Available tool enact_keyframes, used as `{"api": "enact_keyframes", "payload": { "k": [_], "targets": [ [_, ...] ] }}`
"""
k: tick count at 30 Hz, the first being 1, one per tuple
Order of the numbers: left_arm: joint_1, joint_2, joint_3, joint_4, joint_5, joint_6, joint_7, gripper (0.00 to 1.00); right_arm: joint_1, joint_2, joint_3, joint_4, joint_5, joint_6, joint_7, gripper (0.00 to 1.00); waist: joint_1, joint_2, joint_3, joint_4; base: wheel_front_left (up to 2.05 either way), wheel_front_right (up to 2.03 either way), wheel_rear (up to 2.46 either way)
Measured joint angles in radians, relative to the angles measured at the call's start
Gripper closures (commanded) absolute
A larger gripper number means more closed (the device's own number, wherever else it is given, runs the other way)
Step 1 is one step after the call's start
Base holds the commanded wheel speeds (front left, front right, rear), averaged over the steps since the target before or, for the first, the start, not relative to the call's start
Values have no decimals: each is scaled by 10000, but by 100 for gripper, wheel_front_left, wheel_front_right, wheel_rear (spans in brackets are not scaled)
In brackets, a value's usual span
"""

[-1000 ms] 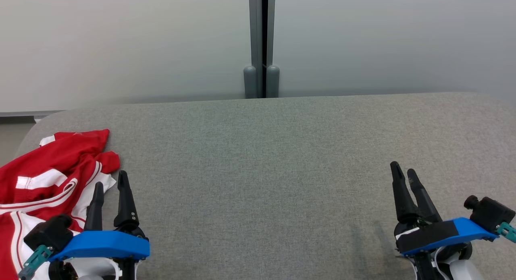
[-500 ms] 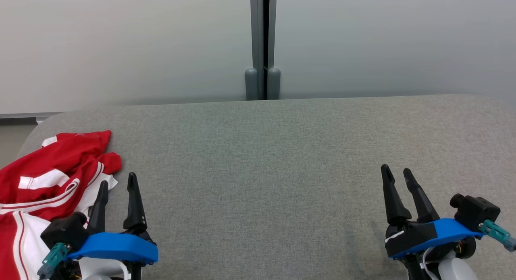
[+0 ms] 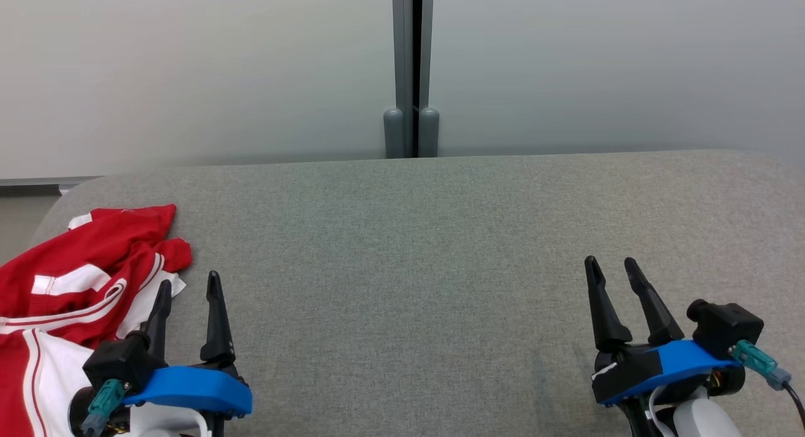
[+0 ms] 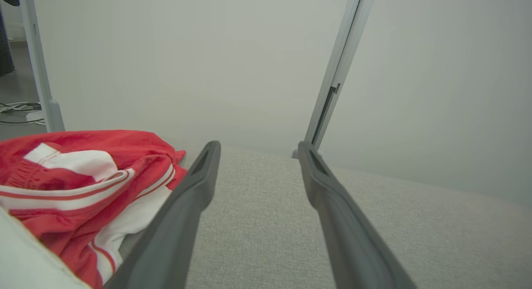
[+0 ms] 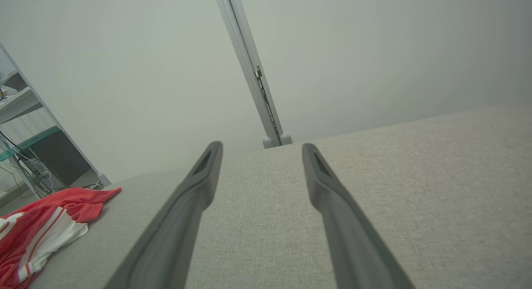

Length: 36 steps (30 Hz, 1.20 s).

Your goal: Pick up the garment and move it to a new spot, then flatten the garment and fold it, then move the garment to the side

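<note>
At the table's left end: the garment (image 3: 75, 280), red with white stripes and panels, lies crumpled on the grey cloth-covered table (image 3: 409, 267); its near-left part runs off the edge of the head view.
Long run of the garment: from the far left corner back toward the robot, along the table's left end, as far as the bunching lets one judge.
Pose of left gripper (image 3: 188, 281): the jaws are spread wide with nothing between them, and the fingers point forward, away from the robot, low over the table.
Garment from left gripper: it lies just to the left and slightly ahead. The white hem sits right beside the outer finger, but whether they touch cannot be told.
Pose of right gripper (image 3: 610, 261): the jaws are also wide apart and empty. The fingers point forward with a slight lean to the left, over the table's right side.
Garment from right gripper: well apart, across the table to the left.
Nearer arm: the left, by far.
Step in hand: likely the reach for the first pick-up, as the garment is not yet lifted.
What the move turns on: the left gripper probably has to swing left and dip so a fold of cloth comes between its fingers. As it points now, the jaws face grey table cloth, not the garment.
</note>
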Motion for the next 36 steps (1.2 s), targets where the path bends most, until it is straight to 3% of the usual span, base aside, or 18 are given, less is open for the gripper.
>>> {"api": "enact_keyframes", "payload": {
  "k": [36],
  "targets": [
    [-13, 36, -46, 115, 2617, 29, -690, 0, -251, 19, 132, 360, -2265, 12, -692, 0, 0, -1, -90, 32, 0, 0, 0]
  ]
}}
